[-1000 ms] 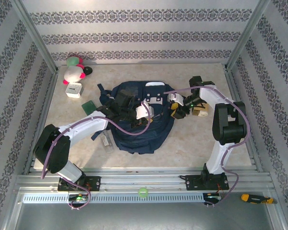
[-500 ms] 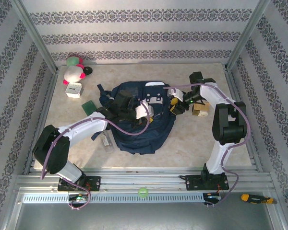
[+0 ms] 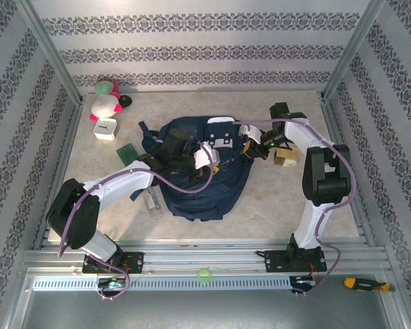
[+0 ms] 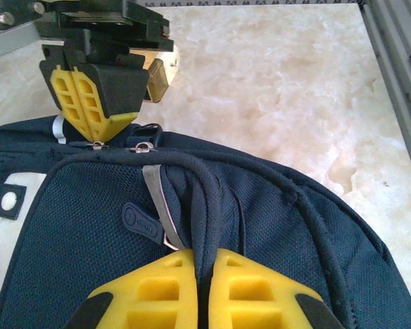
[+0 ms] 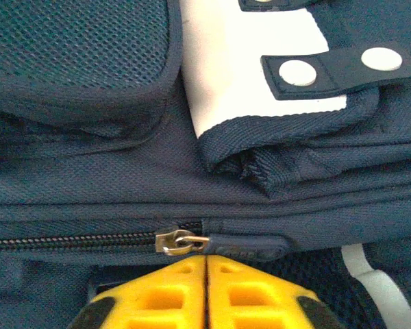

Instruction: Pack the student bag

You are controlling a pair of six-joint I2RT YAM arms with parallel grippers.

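The student bag (image 3: pixel 202 179), navy with a white patch (image 5: pixel 253 62), lies flat mid-table. My left gripper (image 4: pixel 204 264) is shut on a raised fold of its navy fabric (image 4: pixel 204 205), beside a grey stripe. My right gripper (image 3: pixel 250 147) is at the bag's upper right edge. In the right wrist view its yellow fingers (image 5: pixel 157 295) are pressed together, tips just under the metal zipper slider (image 5: pixel 171 241) and navy pull tab (image 5: pixel 250 245); nothing shows between them. The left wrist view shows the right gripper (image 4: pixel 99 130) shut, touching the bag's zipper pulls.
A pink and white plush toy (image 3: pixel 104 103), a white box (image 3: pixel 106 129) and a green item (image 3: pixel 128 151) lie at the back left. A clear item (image 3: pixel 151 200) sits left of the bag. A tan box (image 3: pixel 285 157) lies right of my right gripper. Bare tabletop (image 3: pixel 274 205) stretches right and near.
My right gripper has gone from open to shut and shifted slightly up and left onto the bag's zipper edge. The left arm and the bag have stayed put.
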